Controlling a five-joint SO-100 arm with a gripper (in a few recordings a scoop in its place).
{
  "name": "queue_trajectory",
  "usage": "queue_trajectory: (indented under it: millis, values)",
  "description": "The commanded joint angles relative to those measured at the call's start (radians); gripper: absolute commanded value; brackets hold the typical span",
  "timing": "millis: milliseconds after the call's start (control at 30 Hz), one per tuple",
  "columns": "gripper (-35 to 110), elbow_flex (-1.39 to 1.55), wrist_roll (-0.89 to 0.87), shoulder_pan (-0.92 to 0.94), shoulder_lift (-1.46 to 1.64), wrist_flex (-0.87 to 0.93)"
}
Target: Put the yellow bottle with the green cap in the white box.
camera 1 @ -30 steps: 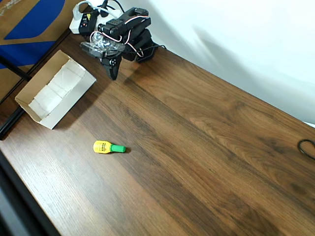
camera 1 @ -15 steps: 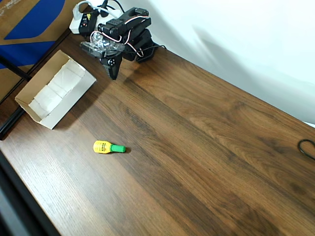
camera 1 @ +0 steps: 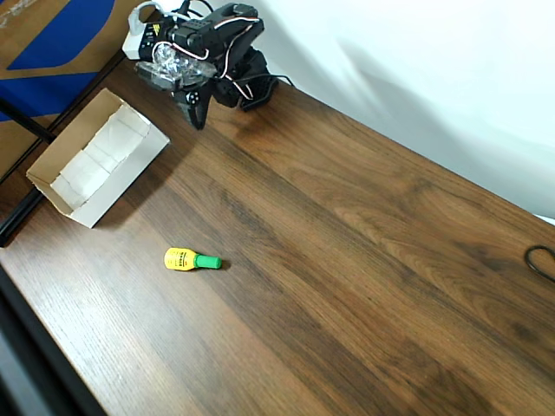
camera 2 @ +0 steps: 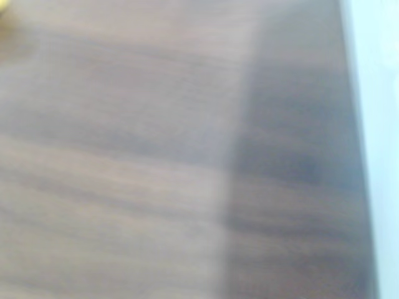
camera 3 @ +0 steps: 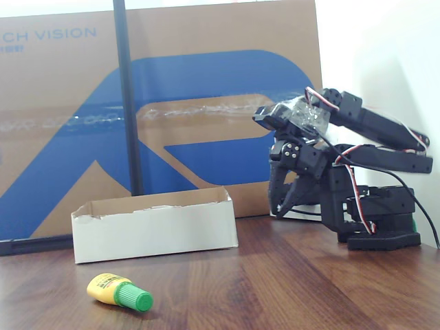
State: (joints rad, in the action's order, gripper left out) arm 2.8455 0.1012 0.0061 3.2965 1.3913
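The yellow bottle with the green cap (camera 1: 191,259) lies on its side on the wooden table, its cap pointing right in the overhead view; in the fixed view the bottle (camera 3: 118,291) lies at the front left. The white box (camera 1: 97,156) stands empty at the left, and in the fixed view the box (camera 3: 155,227) sits behind the bottle. My gripper (camera 1: 196,117) hangs near the arm's base at the back, pointing down, close to the box but far from the bottle. In the fixed view the gripper (camera 3: 280,208) has its fingertips together with nothing held. The wrist view is blurred wood.
A large brown-and-blue cardboard sheet (camera 3: 206,103) stands behind the box with a black pole (camera 3: 127,96) in front of it. A white power strip (camera 1: 139,39) lies beside the arm's base. A black cable (camera 1: 542,260) loops at the table's right edge.
The arm has risen a little, and the gripper tip has shifted up and left in the overhead view. The bottle and the box have not moved.
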Motion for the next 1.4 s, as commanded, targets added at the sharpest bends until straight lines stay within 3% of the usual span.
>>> queue_trajectory:
  millis: [0,200,400,733,1367]
  values:
    - [0,-0.107,0.020,0.009,-0.049,0.011]
    - [0,-0.225,0.028,0.018,-0.143,-0.011]
    - [0,-0.245,0.017,-0.069,-0.225,-0.123]
    - [0,-0.321,0.017,-0.037,-0.526,-0.324]
    - [0,-0.877,-0.018,-0.124,-1.184,-0.298]
